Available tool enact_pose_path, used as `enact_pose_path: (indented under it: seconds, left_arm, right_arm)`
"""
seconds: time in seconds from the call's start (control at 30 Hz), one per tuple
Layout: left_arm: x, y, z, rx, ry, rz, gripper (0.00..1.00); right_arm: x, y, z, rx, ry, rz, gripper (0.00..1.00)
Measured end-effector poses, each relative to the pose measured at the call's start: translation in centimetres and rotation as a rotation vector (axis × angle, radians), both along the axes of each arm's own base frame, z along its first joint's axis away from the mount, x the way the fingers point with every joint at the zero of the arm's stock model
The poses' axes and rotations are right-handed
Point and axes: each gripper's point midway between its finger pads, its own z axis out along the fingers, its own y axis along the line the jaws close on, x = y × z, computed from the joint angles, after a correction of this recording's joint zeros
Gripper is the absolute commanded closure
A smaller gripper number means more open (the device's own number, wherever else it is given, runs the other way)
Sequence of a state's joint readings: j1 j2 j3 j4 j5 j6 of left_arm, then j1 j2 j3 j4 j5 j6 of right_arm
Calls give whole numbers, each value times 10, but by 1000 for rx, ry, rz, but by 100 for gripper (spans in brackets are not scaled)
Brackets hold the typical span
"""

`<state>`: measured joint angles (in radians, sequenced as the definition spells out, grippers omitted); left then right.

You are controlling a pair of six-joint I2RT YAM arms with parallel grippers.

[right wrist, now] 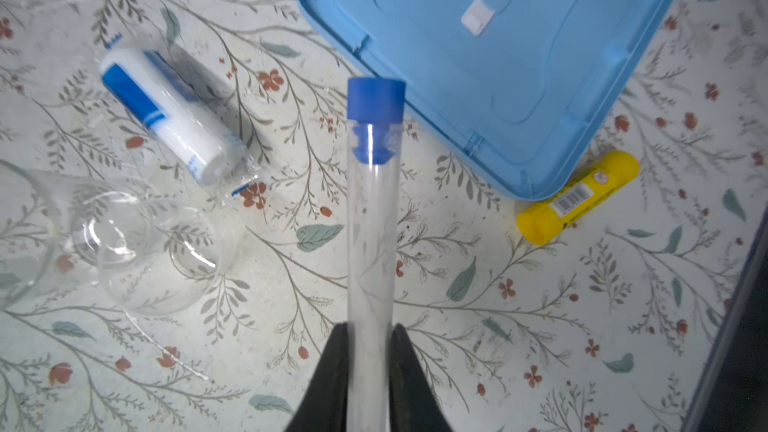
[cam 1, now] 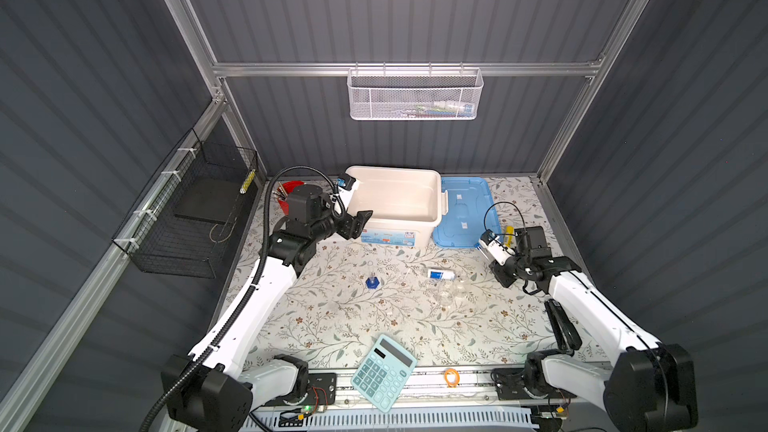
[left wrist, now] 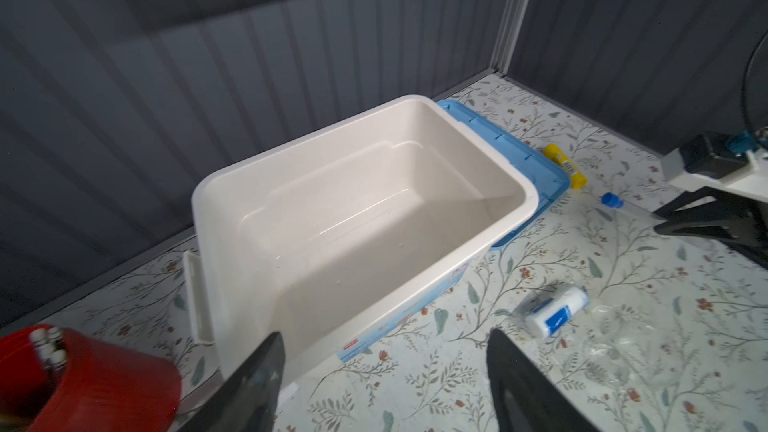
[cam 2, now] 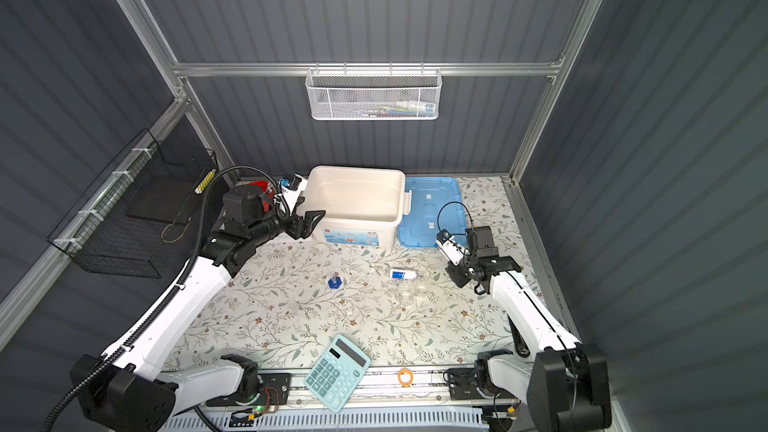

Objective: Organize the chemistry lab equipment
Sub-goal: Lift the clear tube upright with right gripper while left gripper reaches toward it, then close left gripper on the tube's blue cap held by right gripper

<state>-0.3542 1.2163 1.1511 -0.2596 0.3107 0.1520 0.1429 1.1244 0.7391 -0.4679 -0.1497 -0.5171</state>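
My right gripper (right wrist: 370, 334) is shut on a clear test tube (right wrist: 372, 222) with a blue cap, held off the table just in front of the blue lid (right wrist: 519, 56). In a top view this gripper (cam 1: 497, 273) is at the right. A blue-white labelled bottle (cam 1: 440, 274) lies on its side mid-table, with clear beakers (cam 1: 451, 290) beside it. The slim cylinder on a blue foot (cam 1: 372, 281) stands further left. My left gripper (cam 1: 358, 224) hangs open and empty by the front left corner of the white bin (cam 1: 395, 169).
The blue lid (cam 1: 461, 218) lies flat to the right of the bin. A yellow glue stick (cam 1: 509, 229) lies at its corner. A red cup of pens (cam 1: 291, 187) stands left of the bin. At the front edge are a teal calculator (cam 1: 384, 371) and an orange ring (cam 1: 451, 377).
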Motion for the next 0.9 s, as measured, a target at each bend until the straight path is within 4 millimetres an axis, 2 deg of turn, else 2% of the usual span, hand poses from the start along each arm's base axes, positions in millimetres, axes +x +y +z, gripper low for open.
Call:
enact_pose_path:
  seconds: [0.17, 0.43, 0.67, 0.9]
  left_arm:
    - [-3, -27, 0, -120, 71, -112, 24]
    - [-23, -85, -4, -197, 143, -284, 25]
    - [-31, -115, 0, -234, 146, -359, 26]
    - [-33, -140, -11, -259, 173, -407, 30]
  right_arm:
    - [4, 22, 36, 68, -132, 46, 82]
    - [15, 66, 73, 163, -220, 101, 80]
    - [15, 92, 90, 234, -256, 137, 80]
    - [9, 125, 104, 329, -279, 201, 80]
